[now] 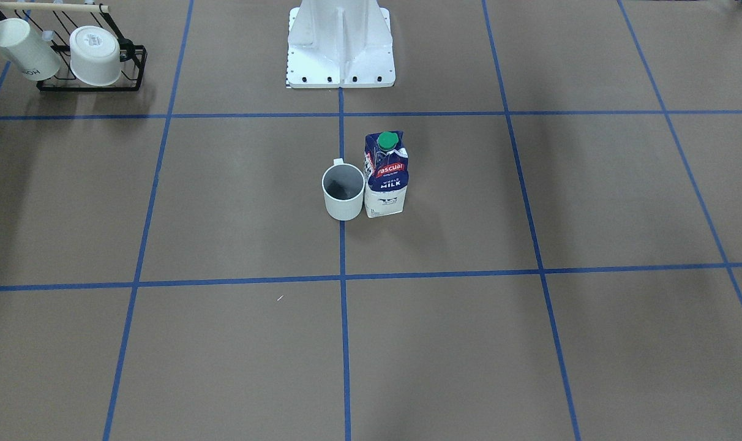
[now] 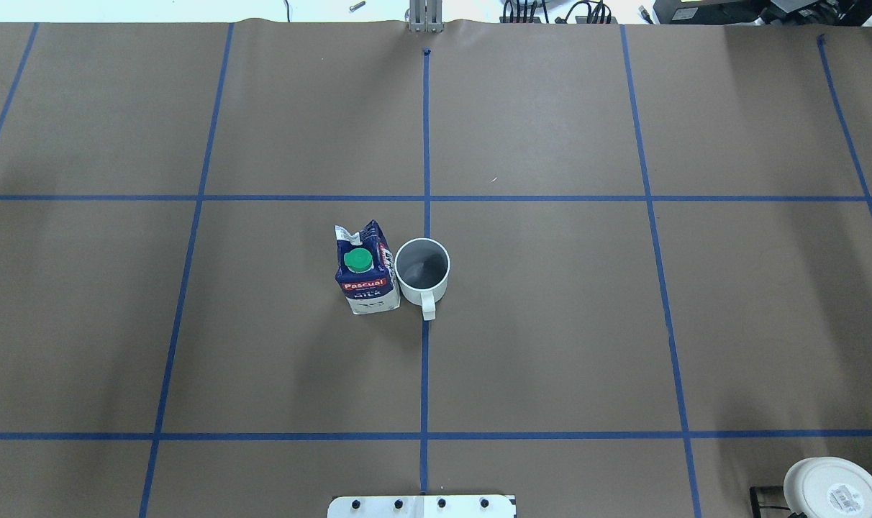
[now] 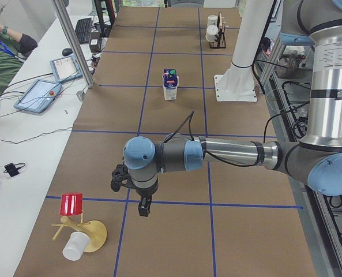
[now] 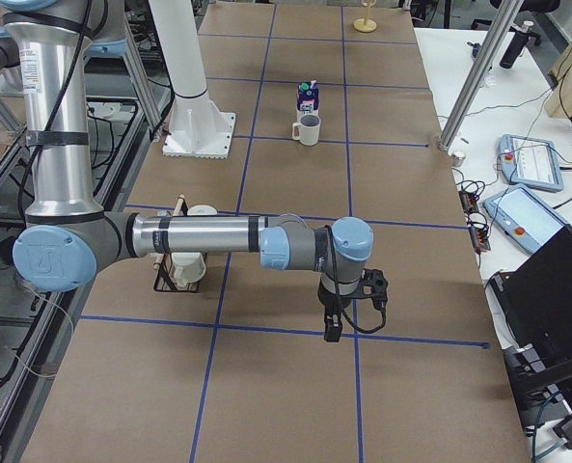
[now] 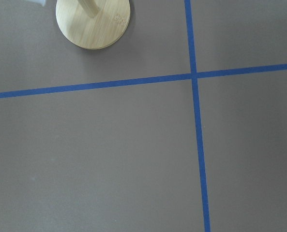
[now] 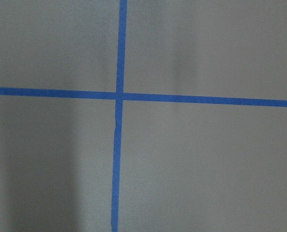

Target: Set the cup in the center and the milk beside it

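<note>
Table at the close of the placing task, shown from the front-facing, overhead and side views. The cup (image 1: 343, 196) stands upright on the blue tape line that crosses the center (image 1: 343, 248), its handle turned toward the robot base (image 1: 340, 43). The milk (image 1: 385, 177) stands upright just beside it, on the robot's left, with the two close enough that I cannot tell whether they touch.

The left gripper (image 3: 143, 206) hangs over the table's end on the robot's left, near a wooden stand (image 5: 92, 21) and a red cup (image 3: 71, 203), well apart from the pair. The right gripper (image 4: 331, 328) hangs over the opposite end, near a wire rack (image 1: 135, 70) that holds two other white cups. Each gripper shows only in a side view, so I cannot tell how its jaws stand. Neither wrist camera shows anything between the fingers, only brown surface and tape, with the wooden stand's base also in the left one's view.

I judge both placements done: cup centered, carton alongside. No further grasp seems called for. I would only confirm the layout and keep both arms off the pair.
</note>
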`<state>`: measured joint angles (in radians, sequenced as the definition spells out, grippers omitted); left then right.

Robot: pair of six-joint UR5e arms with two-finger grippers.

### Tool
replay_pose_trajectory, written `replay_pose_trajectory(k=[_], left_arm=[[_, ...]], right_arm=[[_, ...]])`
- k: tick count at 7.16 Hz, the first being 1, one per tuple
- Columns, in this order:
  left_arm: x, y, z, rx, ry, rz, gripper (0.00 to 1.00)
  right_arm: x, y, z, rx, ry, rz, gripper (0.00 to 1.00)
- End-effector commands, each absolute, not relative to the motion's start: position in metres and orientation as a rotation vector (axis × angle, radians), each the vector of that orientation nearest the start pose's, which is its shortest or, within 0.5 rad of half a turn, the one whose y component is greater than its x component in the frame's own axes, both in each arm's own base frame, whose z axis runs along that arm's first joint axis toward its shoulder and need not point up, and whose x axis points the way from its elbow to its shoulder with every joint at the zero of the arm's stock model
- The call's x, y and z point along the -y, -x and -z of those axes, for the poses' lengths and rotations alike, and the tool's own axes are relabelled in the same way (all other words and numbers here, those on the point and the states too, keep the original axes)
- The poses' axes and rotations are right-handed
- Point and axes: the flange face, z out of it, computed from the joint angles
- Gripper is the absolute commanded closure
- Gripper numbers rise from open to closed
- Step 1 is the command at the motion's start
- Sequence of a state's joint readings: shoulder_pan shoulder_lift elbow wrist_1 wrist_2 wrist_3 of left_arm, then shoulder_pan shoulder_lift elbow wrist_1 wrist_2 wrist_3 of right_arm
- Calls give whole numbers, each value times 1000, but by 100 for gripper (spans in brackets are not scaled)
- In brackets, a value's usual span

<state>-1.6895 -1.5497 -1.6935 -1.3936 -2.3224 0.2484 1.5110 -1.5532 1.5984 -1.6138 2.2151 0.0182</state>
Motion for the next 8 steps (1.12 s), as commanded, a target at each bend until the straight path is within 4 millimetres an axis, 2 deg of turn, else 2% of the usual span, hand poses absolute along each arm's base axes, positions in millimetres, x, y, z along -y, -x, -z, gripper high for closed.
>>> replay_pose_trajectory(k=[1, 5, 6, 8], left_arm=[[465, 121, -610, -745, -107, -120, 1], [467, 120, -613, -739, -138, -135, 1], [458, 118, -619, -741, -130, -134, 1], [455, 118, -621, -740, -136, -136, 1]], right_arm=[[502, -44, -649, 644, 23, 39, 0], [502, -44, -649, 644, 23, 39, 0], [502, -44, -649, 644, 24, 39, 0], [502, -43, -649, 645, 26, 33, 0]])
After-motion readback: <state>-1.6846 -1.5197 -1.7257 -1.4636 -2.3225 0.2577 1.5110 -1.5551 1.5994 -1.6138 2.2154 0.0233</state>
